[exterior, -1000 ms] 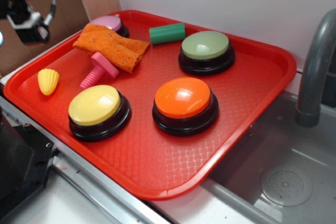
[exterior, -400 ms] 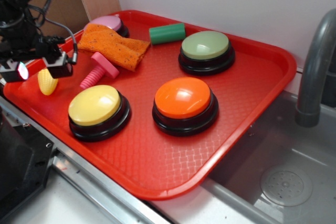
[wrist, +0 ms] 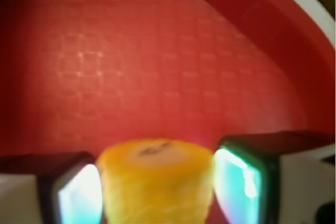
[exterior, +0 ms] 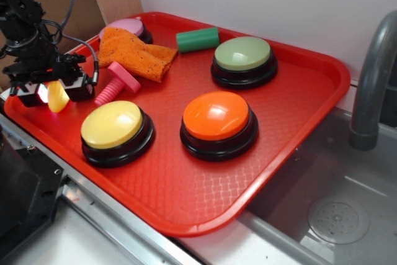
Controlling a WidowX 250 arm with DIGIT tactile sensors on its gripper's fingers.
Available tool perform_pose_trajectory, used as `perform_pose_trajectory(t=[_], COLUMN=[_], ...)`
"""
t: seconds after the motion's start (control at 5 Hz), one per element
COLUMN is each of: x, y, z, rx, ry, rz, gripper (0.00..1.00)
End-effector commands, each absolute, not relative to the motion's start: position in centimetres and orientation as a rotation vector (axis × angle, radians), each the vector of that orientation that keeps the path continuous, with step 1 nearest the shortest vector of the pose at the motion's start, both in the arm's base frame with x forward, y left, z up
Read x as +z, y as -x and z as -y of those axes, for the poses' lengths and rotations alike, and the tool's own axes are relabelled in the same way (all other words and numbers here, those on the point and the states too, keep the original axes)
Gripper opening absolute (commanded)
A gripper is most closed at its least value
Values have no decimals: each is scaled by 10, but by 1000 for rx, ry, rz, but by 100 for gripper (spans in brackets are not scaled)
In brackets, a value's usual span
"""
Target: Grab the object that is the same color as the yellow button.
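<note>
Exterior view: tool straddles the corn cob on the red tray. Wrist view alone shows both fingers flanking it; firm pinch cannot be confirmed.

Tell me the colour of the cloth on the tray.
Orange with small dark flecks; the cloth shows best in the exterior view.

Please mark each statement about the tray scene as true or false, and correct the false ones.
1. The corn cob sits between the fingers of the gripper. True.
2. The orange cloth covers the green button. False: it partly covers the pink button.
3. The yellow button stands beside the orange button on the red tray. True.
4. The green cylinder lies in the sink. False: it lies on the tray.
</note>
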State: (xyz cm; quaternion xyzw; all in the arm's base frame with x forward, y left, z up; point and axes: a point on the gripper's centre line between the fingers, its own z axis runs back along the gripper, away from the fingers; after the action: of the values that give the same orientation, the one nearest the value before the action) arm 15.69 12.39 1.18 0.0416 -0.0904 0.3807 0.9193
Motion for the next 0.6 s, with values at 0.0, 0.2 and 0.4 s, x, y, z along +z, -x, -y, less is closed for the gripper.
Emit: perform_pose_trajectory(t=[0.0, 0.2, 0.4], x=[31, 56, 106], y=[-152, -159, -185], z=[-126, -118, -73], rx=[721, 654, 505], ry=[-93, -95, 20], rz=[143, 165, 195], gripper=[0, 0, 0])
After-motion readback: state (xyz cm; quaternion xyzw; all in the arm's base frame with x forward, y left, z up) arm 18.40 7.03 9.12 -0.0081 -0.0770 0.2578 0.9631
